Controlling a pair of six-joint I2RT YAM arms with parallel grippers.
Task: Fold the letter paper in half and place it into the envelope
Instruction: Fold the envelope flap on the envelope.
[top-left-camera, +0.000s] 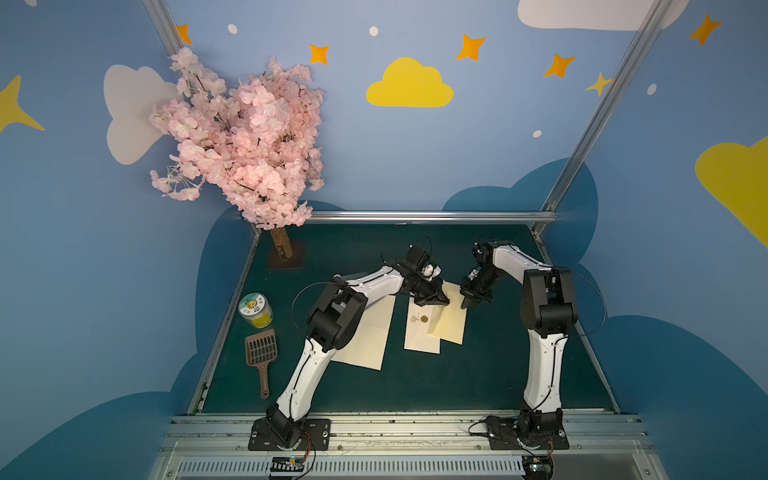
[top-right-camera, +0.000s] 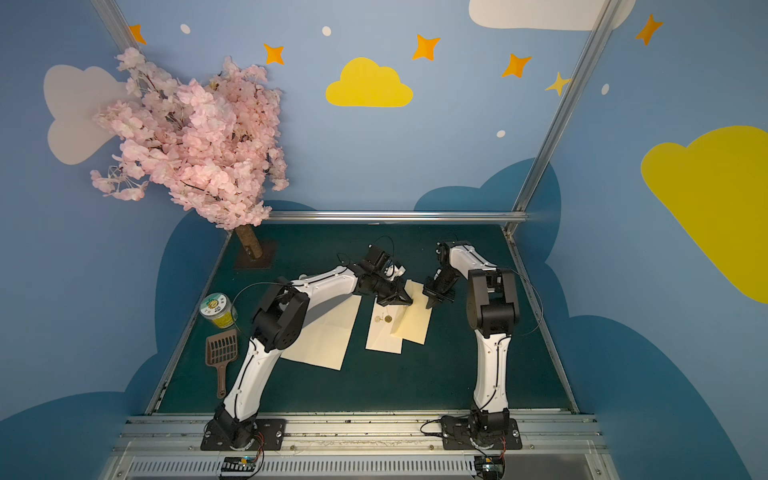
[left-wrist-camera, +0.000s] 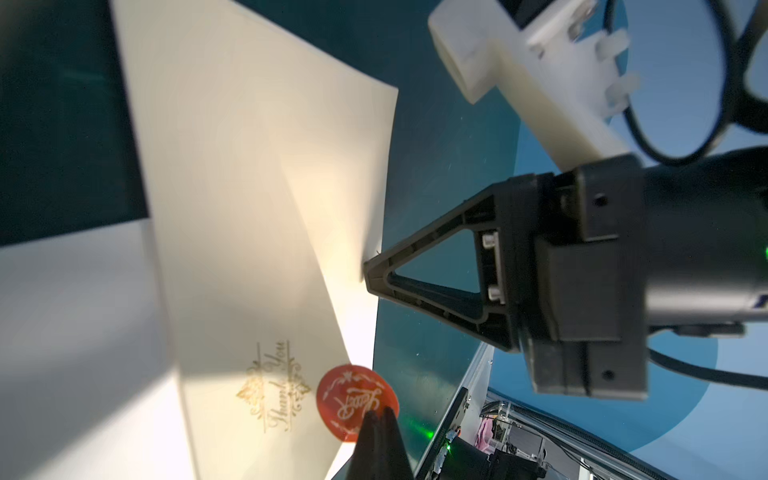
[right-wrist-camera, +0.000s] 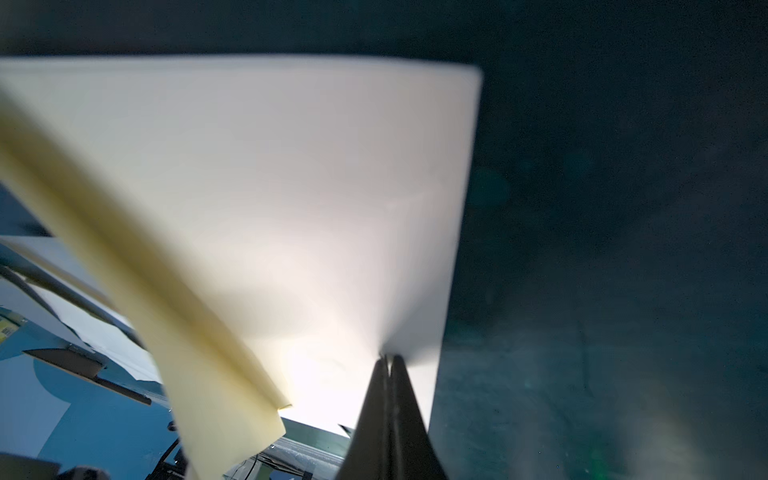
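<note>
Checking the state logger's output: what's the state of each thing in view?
left pincer: shut, grip unclear
right pincer: shut on cream envelope's edge
cream envelope: flap lifted, overlapping white envelope
white envelope: lying flat, seal side up
large sheet: flat, creased
jar: upright, lidded
scoop: lying flat

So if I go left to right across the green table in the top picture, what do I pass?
Brown scoop → big cream paper → white envelope → right arm.
</note>
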